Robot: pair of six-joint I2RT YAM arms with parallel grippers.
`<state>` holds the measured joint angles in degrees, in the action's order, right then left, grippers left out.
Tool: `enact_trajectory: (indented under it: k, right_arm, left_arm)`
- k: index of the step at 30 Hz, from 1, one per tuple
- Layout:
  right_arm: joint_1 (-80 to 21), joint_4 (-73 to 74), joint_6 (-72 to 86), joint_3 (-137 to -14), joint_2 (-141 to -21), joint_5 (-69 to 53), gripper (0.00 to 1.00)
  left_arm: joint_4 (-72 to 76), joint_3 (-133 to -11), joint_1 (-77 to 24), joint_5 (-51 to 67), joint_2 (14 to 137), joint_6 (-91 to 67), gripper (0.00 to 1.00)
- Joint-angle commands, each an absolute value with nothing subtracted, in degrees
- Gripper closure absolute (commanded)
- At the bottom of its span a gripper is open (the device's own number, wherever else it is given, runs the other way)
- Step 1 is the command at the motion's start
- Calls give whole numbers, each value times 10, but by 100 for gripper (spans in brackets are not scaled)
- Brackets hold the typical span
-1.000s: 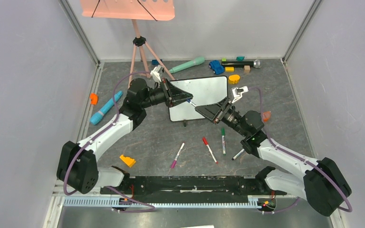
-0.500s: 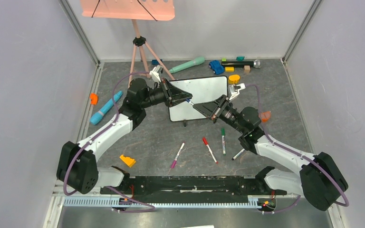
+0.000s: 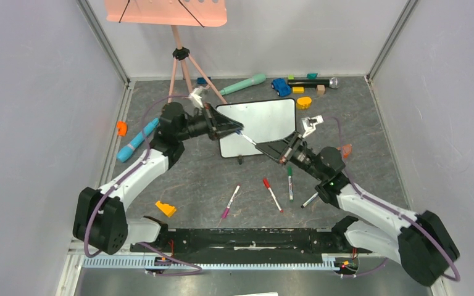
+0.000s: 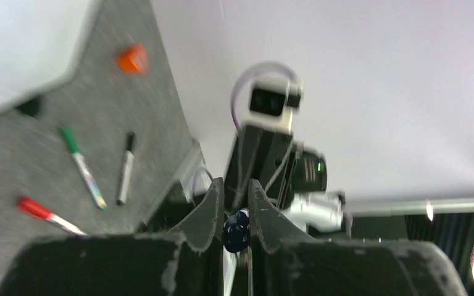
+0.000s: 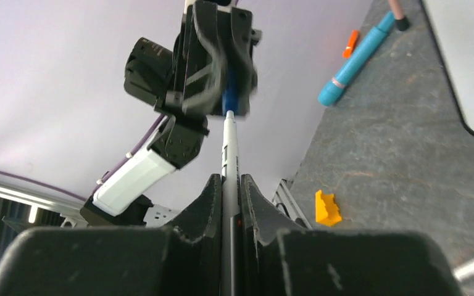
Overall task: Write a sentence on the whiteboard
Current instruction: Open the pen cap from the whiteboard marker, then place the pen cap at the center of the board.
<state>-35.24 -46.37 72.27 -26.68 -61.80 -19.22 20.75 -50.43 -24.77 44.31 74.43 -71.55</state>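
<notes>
The left gripper [image 3: 239,131] is closed on the blue cap [image 5: 229,98] of a marker [image 3: 250,139]. In the left wrist view the dark end of the cap sits tight between the two fingers of that gripper [image 4: 234,188].

The marker is up in the air, and it runs like a little bridge from one gripper to the other. Just behind it is the whiteboard [image 3: 265,120], in the middle of the surface [image 3: 179,179]. The board is blank. No words are on it yet.

The right gripper [image 3: 260,145] is shut tight on the white body of the marker. In the right wrist view the marker [image 5: 229,154] goes straight out from between the fingers of that gripper [image 5: 227,180].

I think the step now is to pull the cap off. To do it well, the two grippers should pull apart in a straight line, along the marker. No bending and no twisting to the side. Both grips should be firm, or the marker may slip and fall. The pull should be slow, so that when the cap pops the tip does not jump and mark the board by mistake.

After that, the right arm can bring the tip to the top left of the board to start writing.
</notes>
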Motion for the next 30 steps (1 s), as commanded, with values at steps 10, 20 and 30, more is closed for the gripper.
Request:
enact_trajectory:
  k: [10, 20, 30]
  right_arm:
    - [-240, -78, 553, -262, -401, -156, 100]
    - [-240, 221, 358, -449, -478, -71, 100]
    - [-239, 287, 314, -467, -463, -25, 100]
  left_arm:
    - [43, -444, -114, 395, 670, -568, 98]
    - [-265, -439, -115, 131, 667, -391, 98]
    - [-254, -419, -115, 132, 777, -368, 98]
